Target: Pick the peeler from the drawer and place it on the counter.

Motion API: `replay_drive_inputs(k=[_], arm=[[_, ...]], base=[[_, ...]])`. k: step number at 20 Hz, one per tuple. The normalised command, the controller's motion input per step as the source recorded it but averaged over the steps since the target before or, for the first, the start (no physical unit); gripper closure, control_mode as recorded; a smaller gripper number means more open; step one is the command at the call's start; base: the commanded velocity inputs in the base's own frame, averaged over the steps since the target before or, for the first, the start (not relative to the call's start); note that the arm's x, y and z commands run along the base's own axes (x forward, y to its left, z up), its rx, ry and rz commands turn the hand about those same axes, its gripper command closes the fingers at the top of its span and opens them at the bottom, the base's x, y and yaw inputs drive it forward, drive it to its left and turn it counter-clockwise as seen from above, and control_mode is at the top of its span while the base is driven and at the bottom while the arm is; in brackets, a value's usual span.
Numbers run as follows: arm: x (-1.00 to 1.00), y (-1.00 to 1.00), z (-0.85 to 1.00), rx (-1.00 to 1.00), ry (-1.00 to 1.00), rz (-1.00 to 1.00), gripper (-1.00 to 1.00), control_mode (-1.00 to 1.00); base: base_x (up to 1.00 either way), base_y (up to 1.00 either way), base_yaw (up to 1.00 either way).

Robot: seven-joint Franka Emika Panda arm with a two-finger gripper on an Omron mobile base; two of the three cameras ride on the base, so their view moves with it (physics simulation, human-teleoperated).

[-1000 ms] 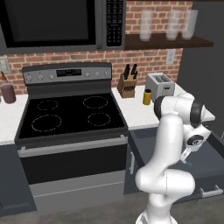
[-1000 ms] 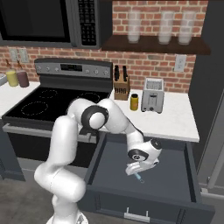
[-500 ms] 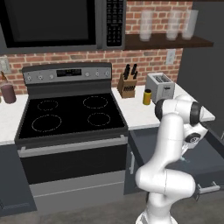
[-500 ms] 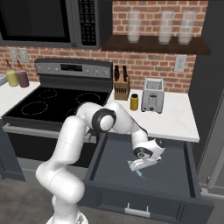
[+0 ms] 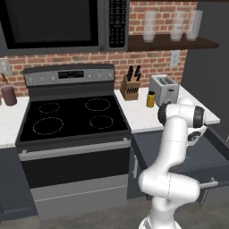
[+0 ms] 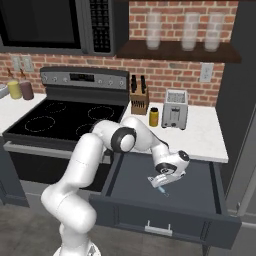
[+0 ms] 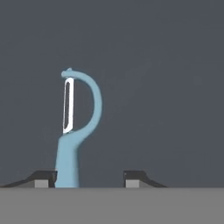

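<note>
Currently the grasp step: gripper (image 7: 89, 178) is down in the open drawer (image 6: 135, 187), jaws part-way apart, astride the peeler (image 7: 72, 135) lying on the drawer floor; its handle touches one fingertip (image 7: 43, 178), the other apart. Not yet clenched. Next, I judge: close fully, lift, carry to the counter (image 6: 202, 135).
</note>
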Motion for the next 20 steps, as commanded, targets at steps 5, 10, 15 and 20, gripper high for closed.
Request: replay_drive_inputs(k=[5,10,15,20], arm=[[-0.7,0.09,-0.17,-0.01,0.0,0.0,1.0,-1.0],[-0.53,0.01,0.44,0.0,0.0,0.01,1.0,-1.0],[-0.27,0.0,0.91,0.0,0.01,0.02,1.0,-1.0],[-0.37,0.0,1.0,0.0,-0.01,0.08,1.0,-1.0]], base=[[0.0,0.0,0.0],[0.0,0.0,0.0],[0.0,0.0,0.0],[0.0,0.0,0.0]])
